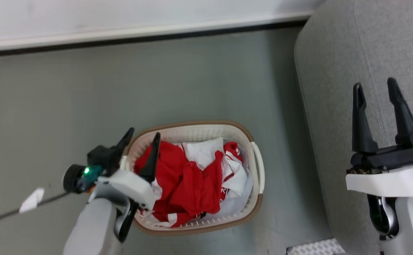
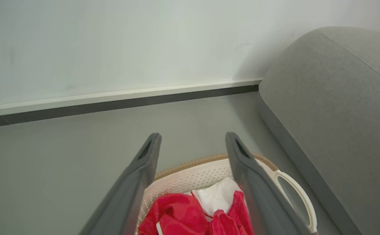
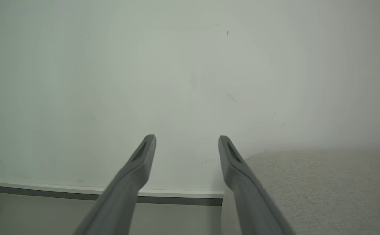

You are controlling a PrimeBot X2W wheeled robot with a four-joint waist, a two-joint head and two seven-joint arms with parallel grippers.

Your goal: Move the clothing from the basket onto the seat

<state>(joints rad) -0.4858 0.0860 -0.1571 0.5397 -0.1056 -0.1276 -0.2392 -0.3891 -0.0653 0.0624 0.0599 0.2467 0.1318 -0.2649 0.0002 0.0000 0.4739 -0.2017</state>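
The step in hand looks like the reach. Your left gripper, jaws wide apart and empty, hovers over the left rim of the oval cream perforated plastic basket. In it lies the crumpled bright red-and-white garment. Next, shift inward, lower, and close on the red folds. Your right gripper, jaws spread and empty, hangs above the light grey fabric sofa. A dark tagged cable lies to the left. The rim may snag a finger.

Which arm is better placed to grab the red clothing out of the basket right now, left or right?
Left. The open left gripper hangs at the left end of the basket, partly over the clothing. The right gripper, also open, is over the seat, away from the basket.
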